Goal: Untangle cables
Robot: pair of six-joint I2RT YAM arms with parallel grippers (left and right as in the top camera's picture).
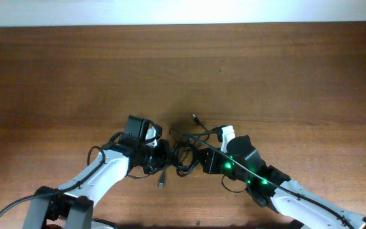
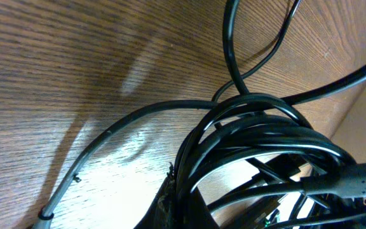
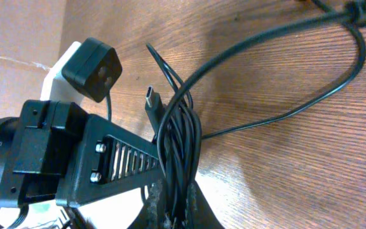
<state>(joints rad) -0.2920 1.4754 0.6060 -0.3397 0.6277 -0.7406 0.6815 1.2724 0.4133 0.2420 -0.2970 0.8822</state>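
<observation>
The cables (image 1: 183,154) are a tight bunch of thin black wires on the wooden table between my two arms. One silvery plug (image 1: 196,117) trails off behind the bunch and another plug (image 1: 161,183) lies in front. My left gripper (image 1: 165,154) is shut on the bunch from the left, and my right gripper (image 1: 196,159) is shut on it from the right. In the left wrist view the coiled cables (image 2: 259,133) fan out from my left gripper (image 2: 182,200). In the right wrist view several strands (image 3: 180,140) run down between the pads of my right gripper (image 3: 173,191), with a plug tip (image 3: 151,98) sticking up beside them.
The brown table (image 1: 75,76) stretches wide to the left, right and far side, ending at a pale strip (image 1: 183,11) along the back. My left gripper's body and its wrist camera (image 3: 93,69) sit across the cables from the right gripper. A thicker arm cord (image 1: 94,156) loops by the left arm.
</observation>
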